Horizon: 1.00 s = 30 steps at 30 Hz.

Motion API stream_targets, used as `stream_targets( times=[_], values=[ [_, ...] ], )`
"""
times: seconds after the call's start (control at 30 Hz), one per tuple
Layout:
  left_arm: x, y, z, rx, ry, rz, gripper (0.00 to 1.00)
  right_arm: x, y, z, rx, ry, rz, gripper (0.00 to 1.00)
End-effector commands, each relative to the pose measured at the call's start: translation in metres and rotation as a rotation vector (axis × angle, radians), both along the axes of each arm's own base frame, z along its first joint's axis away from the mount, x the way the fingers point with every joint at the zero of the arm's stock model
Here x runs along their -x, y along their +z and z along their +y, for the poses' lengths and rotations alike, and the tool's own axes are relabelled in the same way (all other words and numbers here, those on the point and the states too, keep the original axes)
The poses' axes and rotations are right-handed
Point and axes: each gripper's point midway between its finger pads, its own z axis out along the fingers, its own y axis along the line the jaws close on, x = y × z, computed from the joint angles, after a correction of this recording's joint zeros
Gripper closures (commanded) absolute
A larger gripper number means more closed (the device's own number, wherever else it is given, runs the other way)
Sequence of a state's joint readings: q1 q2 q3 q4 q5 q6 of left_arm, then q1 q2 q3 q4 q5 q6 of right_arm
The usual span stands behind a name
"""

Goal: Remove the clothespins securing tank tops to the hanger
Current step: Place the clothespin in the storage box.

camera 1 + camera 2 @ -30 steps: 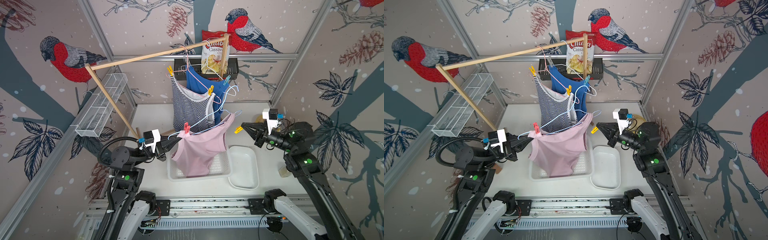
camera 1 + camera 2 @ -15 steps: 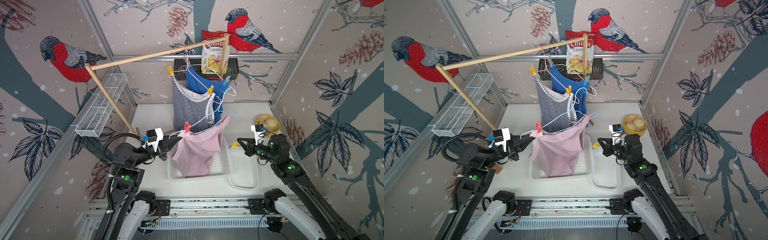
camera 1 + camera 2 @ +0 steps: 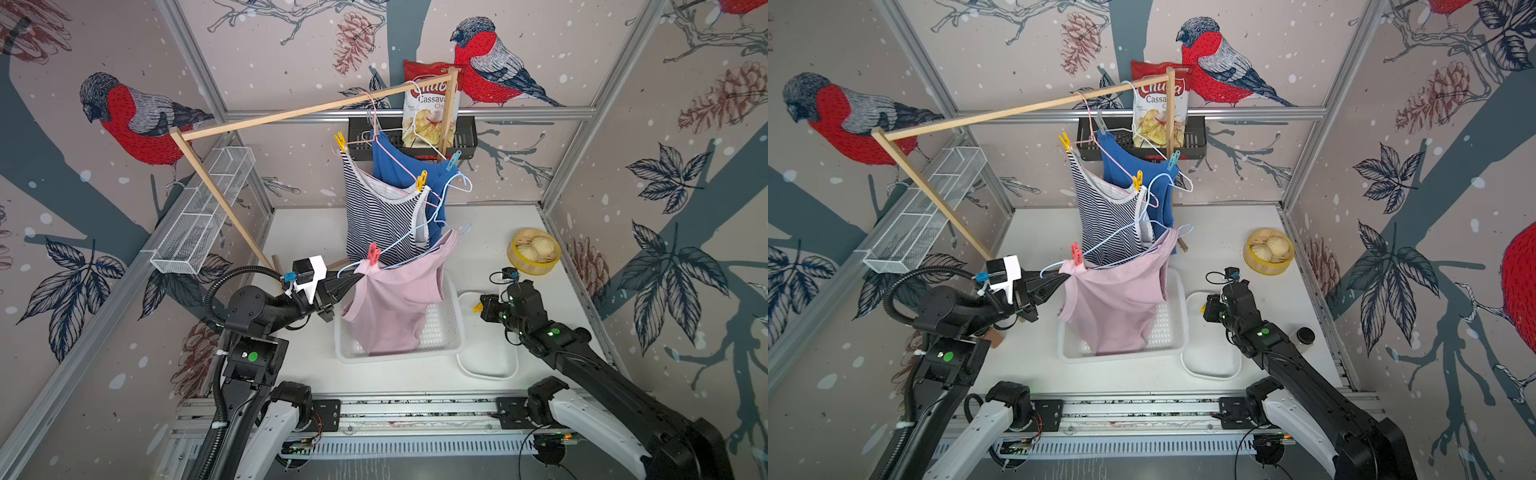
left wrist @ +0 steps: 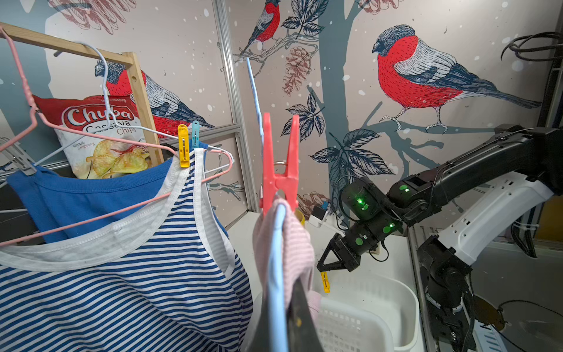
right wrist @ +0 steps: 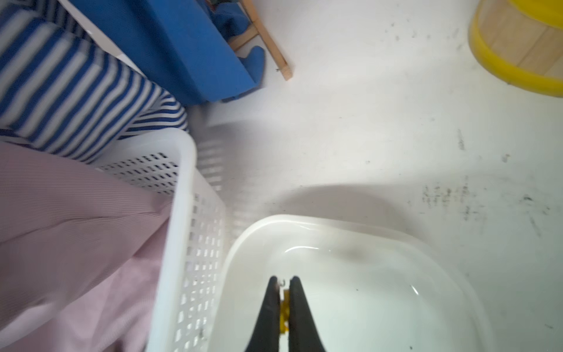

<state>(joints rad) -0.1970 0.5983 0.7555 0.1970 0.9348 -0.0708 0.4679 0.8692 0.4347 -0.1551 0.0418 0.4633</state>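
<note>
Clothespins sit in several places: one small yellow plastic clothespin (image 5: pixel 285 307) is pinched between the all-but-closed fingers of the right gripper (image 5: pixel 282 282), hanging above the glossy white plastic tub (image 5: pixel 335 222) beside the white perforated basket (image 5: pixel 182 183), while a red plastic clothespin (image 4: pixel 278 170) stands upright, clamping the pale pink tank top (image 3: pixel 395 307) to its light-blue wire hanger (image 4: pixel 275 262). Just below it the left gripper (image 3: pixel 355 277) is closed tight on that pink shoulder and wire (its tip meets the cloth in both top views). Another yellow plastic pin (image 3: pixel 421 180) grips the navy-striped top (image 3: pixel 374 216) behind.
</note>
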Motion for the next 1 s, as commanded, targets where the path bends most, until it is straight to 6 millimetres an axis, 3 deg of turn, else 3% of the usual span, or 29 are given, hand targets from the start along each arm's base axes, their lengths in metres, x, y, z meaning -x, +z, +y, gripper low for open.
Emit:
stream_targets(
  times=[0.0, 0.33, 0.57, 0.7, 0.8, 0.97],
  values=[
    [0.001, 0.007, 0.002, 0.010, 0.015, -0.043, 1.00, -0.011, -0.005, -0.009, 0.007, -0.075, -0.016, 1.00],
    [0.001, 0.006, 0.002, 0.012, 0.015, -0.038, 1.00, -0.034, -0.049, -0.014, 0.069, -0.090, 0.088, 1.00],
    [0.006, 0.006, 0.003, -0.003, 0.026, -0.050, 1.00, -0.047, -0.040, -0.019, -0.001, -0.112, 0.059, 1.00],
    [0.007, 0.002, 0.004, -0.004, 0.027, -0.043, 1.00, -0.048, -0.043, -0.011, -0.006, -0.077, 0.089, 0.99],
    [0.006, 0.002, 0.003, -0.007, 0.024, -0.038, 1.00, -0.044, -0.048, -0.006, -0.004, -0.060, 0.109, 0.91],
    [0.006, 0.002, 0.002, -0.001, 0.009, -0.035, 1.00, -0.033, -0.049, -0.008, 0.003, -0.064, 0.117, 0.57]
  ],
)
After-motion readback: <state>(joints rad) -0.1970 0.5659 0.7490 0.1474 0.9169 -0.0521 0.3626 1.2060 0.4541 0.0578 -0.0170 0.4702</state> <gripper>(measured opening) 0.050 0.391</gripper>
